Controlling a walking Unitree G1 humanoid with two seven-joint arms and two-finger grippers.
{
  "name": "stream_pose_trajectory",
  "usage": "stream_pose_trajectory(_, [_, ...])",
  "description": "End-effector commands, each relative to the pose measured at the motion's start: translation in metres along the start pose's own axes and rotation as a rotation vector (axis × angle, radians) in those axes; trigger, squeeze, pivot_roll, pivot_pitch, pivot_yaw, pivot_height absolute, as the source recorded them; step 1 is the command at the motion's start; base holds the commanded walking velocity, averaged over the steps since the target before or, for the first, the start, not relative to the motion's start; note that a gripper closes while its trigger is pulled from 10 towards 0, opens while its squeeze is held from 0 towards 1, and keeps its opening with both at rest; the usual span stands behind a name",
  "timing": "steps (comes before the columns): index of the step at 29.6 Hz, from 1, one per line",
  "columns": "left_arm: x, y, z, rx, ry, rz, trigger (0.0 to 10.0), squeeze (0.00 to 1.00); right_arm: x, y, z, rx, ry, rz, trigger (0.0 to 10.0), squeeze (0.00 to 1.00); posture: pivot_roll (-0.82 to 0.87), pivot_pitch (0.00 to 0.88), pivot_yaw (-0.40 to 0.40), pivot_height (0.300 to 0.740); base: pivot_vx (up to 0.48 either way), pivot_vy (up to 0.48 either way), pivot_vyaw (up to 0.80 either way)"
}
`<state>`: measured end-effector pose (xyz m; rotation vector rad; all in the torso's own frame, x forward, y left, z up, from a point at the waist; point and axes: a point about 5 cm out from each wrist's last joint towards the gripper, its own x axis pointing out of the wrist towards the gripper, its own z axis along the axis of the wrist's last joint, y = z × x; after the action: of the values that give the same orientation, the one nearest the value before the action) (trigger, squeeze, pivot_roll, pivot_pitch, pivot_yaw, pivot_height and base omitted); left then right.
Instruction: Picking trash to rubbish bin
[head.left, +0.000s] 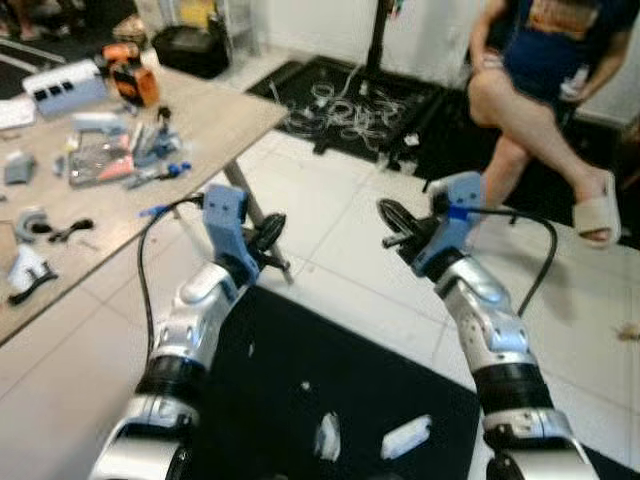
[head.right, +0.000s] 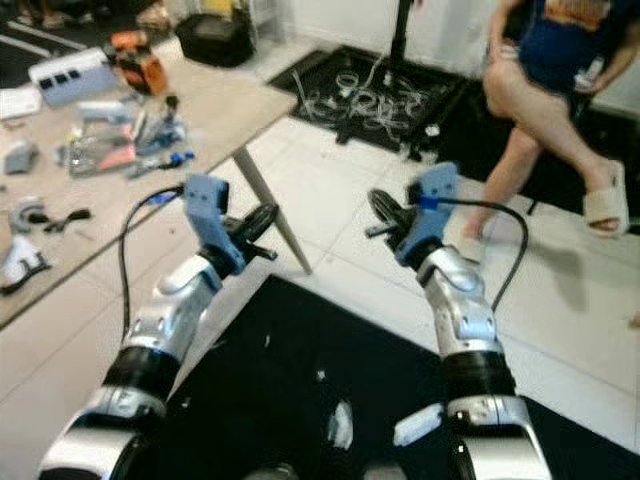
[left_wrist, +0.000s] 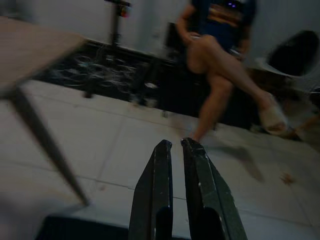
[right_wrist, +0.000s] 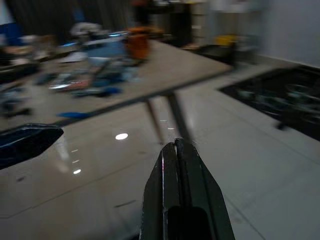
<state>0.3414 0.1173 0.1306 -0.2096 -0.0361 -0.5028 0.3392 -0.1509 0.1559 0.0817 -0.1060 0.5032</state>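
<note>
Near the robot, on the black mat (head.left: 300, 350), two white scraps of trash (head.left: 406, 437) lie below the raised left gripper (head.left: 268, 232) and right gripper (head.left: 392, 222), both empty with fingers together, staying raised as the robot turns.

Two silver arms with black joint bands, blue wrist housings, black cables, long black jaws.

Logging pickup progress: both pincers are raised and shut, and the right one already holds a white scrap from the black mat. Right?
Not quite. The right pincer is shut but empty, as the right wrist view shows; the white scraps lie on the black mat. The left pincer is raised and shut too.
</note>
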Motion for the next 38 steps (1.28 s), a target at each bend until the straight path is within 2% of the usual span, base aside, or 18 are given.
stream_pose_trajectory(1, [-0.0026, 0.0028, -0.0028, -0.003, 0.014, 0.008, 10.0, 0.0, -0.0007, -0.0004, -0.0002, 0.001, -0.003, 0.0, 10.0, 0.0, -0.08, 0.0, 0.021, 0.74, 0.0, 0.0, 0.79])
stream_pose_trajectory(13, [-0.0027, 0.0029, -0.0033, -0.006, 0.014, 0.008, 10.0, 0.0, -0.0011, -0.0005, 0.0005, 0.002, -0.012, -0.002, 10.0, 0.0, -0.08, 0.0, 0.02, 0.74, 0.0, 0.0, 0.27])
stream_pose_trajectory(38, [-0.0023, 0.0025, -0.0027, -0.001, 0.015, 0.009, 10.0, 0.0, -0.0013, -0.0002, 0.0008, -0.005, -0.011, 0.005, 10.0, 0.0, -0.09, 0.0, 0.021, 0.74, 0.0, 0.0, 0.8])
